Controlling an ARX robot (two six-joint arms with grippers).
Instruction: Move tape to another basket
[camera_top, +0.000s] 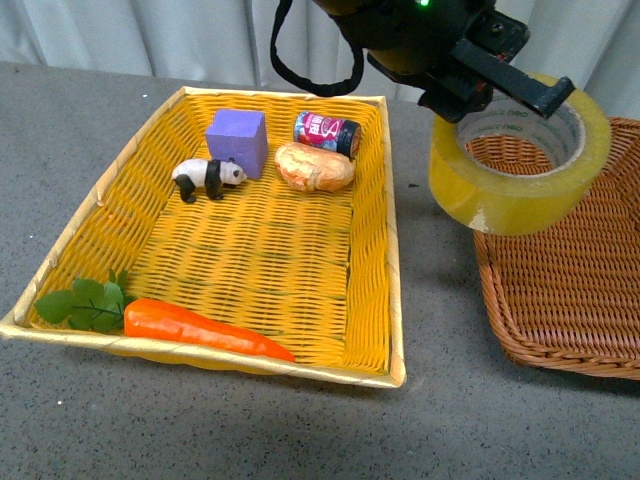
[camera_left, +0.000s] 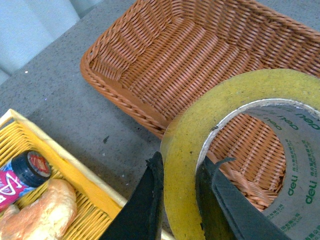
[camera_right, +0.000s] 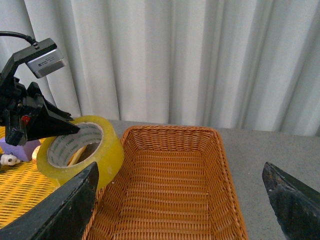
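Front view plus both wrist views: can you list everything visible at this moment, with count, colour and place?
tape: one, translucent yellow, held in the air over the brown basket's edge
brown wicker basket: one, brown, on the table, right of the yellow basket, nothing seen inside
yellow woven basket: one, bright yellow, on the table
purple cube: one, yellow basket's far end
toy panda: one, black and white, beside the cube
can: one, red-labelled, lying at the far end
bread roll: one, golden, in front of the can
carrot: one, orange with green leaves, near end
table: grey
curtain: white, behind
left claw: black, clamped on the tape's wall
right claw: black, open, short of the brown basket
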